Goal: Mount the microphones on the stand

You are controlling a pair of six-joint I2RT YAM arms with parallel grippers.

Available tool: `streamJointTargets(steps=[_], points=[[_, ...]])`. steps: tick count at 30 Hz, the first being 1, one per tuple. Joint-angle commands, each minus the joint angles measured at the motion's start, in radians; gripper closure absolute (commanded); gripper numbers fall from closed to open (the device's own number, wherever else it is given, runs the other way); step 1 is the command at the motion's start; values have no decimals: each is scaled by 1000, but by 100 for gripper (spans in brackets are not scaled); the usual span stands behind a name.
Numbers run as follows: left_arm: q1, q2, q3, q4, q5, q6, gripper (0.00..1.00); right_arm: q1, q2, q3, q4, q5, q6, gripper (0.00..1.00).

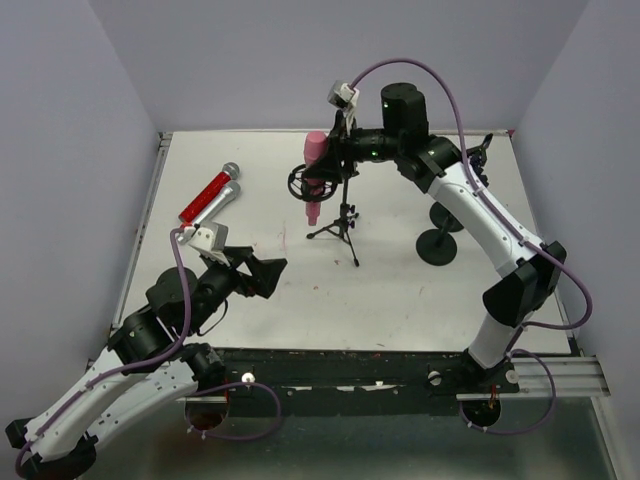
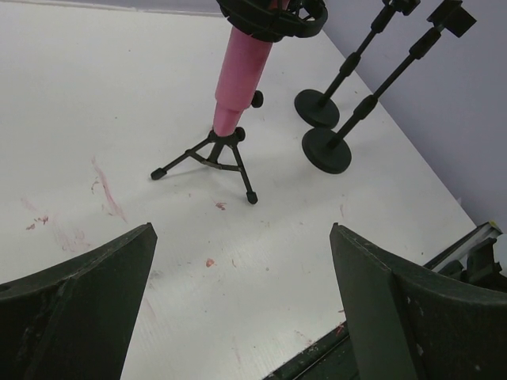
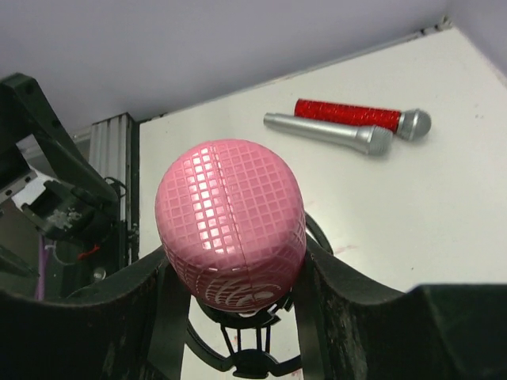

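The pink microphone (image 1: 316, 150) stands upright in the black shock-mount ring (image 2: 273, 16) of the small tripod stand (image 1: 340, 228). Its body shows in the left wrist view (image 2: 242, 71), and its mesh head fills the right wrist view (image 3: 230, 218). My right gripper (image 1: 330, 167) reaches in from the right, its fingers closed against both sides of the microphone just below the head (image 3: 236, 265). The glossy red microphone (image 3: 344, 115) and the silver-grey microphone (image 3: 325, 133) lie side by side on the table at the far left (image 1: 208, 200). My left gripper (image 2: 242, 301) is open and empty, high over the table (image 1: 262, 275).
Two black stands with round bases (image 1: 438, 247) (image 1: 452, 218) stand to the right of the tripod; they also show in the left wrist view (image 2: 325, 150) (image 2: 316, 108). The table's black front rail (image 1: 350, 360) runs along the near edge.
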Motion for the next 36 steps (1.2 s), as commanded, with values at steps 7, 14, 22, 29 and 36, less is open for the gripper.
streamJointTargets(steps=[7,14,22,29,36], points=[[7,-18,-48,50,45,-4,1,9,-88,33,-98,18,-77,0],[7,-26,-83,69,67,5,1,-26,-172,-3,-167,59,-206,0],[7,-81,-107,0,70,79,1,-251,-271,-258,-190,-204,-506,0],[8,-131,-100,-80,59,149,1,-285,-172,-339,-310,-307,-882,0],[7,-168,-150,-88,61,205,1,-253,-82,-341,-238,-306,-817,3]])
